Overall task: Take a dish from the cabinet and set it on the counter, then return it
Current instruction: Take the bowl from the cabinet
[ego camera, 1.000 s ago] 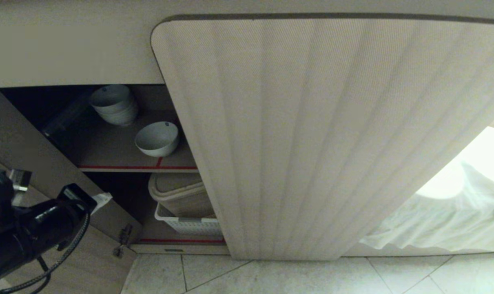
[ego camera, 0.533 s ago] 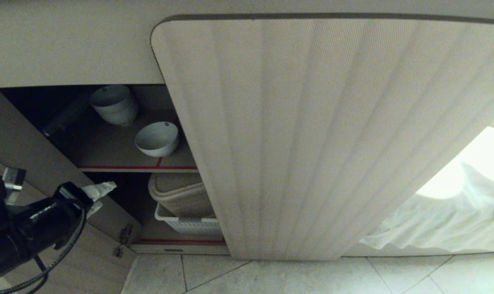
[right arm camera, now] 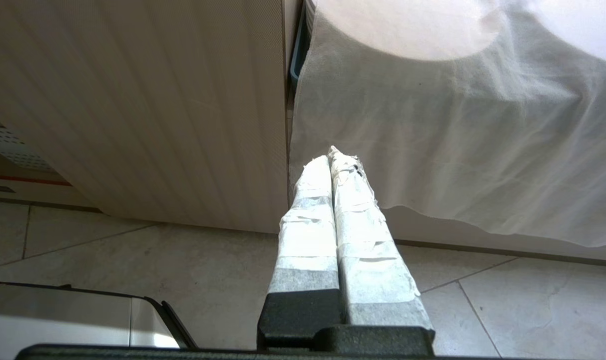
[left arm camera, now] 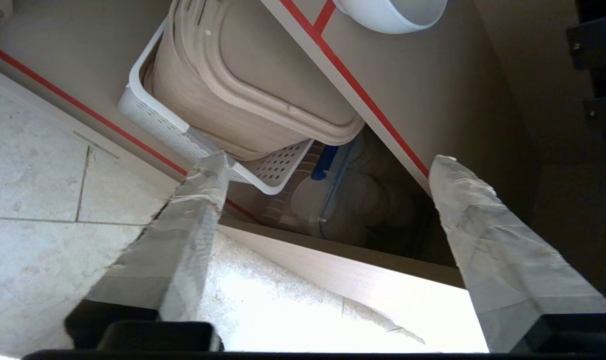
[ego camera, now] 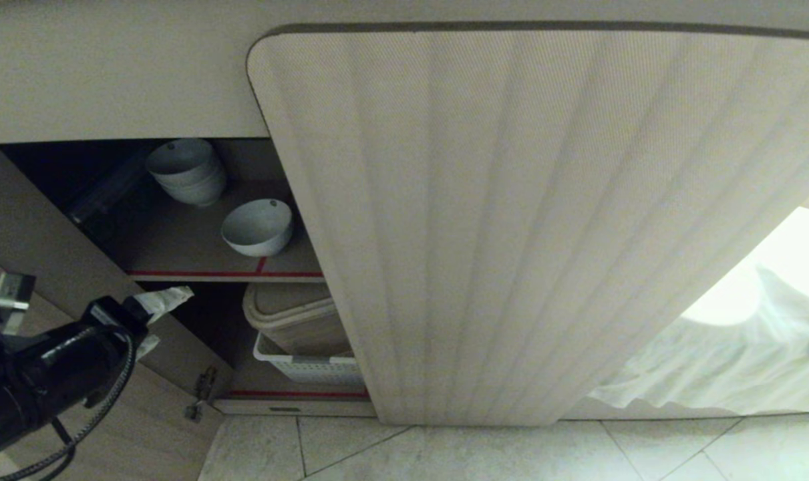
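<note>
The dish (ego camera: pixel 257 227), a small white bowl, sits on the upper shelf of the cabinet (ego camera: pixel 511 234), just behind the shelf's red-striped edge; its rim also shows in the left wrist view (left arm camera: pixel 390 15). My left gripper (ego camera: pixel 158 321) hangs low at the left, outside the cabinet beside the open left door (ego camera: pixel 43 220). It is open, its taped fingers (left arm camera: pixel 197 200) stand wide apart and nothing is between them. It is well below the dish and apart from it. My right gripper (right arm camera: pixel 333 157) is shut and parked above the floor. The counter top is out of view.
A stack of white bowls (ego camera: pixel 187 170) stands further back on the same shelf. Below it, a beige lidded bin (ego camera: pixel 290 314) rests in a white perforated basket (ego camera: pixel 310 367). The right fluted door is closed. A white cloth (ego camera: pixel 725 361) hangs at the right over the tiled floor (ego camera: pixel 484 454).
My left gripper's fingers have spread from shut to wide open, and the arm has shifted slightly. The dish has stayed in place on the shelf.
</note>
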You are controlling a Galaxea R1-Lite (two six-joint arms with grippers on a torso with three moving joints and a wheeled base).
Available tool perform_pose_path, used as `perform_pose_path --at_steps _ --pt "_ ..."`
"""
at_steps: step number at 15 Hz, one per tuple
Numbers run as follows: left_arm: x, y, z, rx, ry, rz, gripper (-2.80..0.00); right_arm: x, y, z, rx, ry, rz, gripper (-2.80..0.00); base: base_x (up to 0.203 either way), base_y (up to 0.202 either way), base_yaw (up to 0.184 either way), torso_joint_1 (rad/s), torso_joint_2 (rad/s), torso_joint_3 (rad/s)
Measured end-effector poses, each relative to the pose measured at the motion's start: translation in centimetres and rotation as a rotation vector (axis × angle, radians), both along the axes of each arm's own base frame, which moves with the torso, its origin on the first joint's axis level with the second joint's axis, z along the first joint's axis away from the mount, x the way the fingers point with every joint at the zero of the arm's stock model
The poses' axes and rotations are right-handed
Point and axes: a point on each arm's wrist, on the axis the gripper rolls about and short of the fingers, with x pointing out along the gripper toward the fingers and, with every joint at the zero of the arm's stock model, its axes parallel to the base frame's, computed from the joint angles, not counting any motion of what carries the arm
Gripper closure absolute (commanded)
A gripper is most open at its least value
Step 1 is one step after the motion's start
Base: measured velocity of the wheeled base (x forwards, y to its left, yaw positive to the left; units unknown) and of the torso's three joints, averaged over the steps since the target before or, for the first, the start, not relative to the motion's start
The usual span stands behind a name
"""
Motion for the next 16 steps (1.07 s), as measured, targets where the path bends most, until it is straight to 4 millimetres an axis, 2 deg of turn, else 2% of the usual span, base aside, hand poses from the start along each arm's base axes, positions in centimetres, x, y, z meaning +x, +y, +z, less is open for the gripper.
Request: perform_pose_path --at_steps 8,16 --pt "0.9 -0.2 -0.3 -0.002 0.019 -0.010 -2.80 0.0 0.0 0.0 0.000 0.000 0.000 0.00 0.000 0.000 0.000 0.000 0.00 0.000" --pt "4.2 0.0 -0.1 -0.005 0.037 0.010 -2.80 0.0 0.0 0.0 0.000 0.000 0.000 0.00 0.000 0.000 0.000 0.000 0.00 0.000"
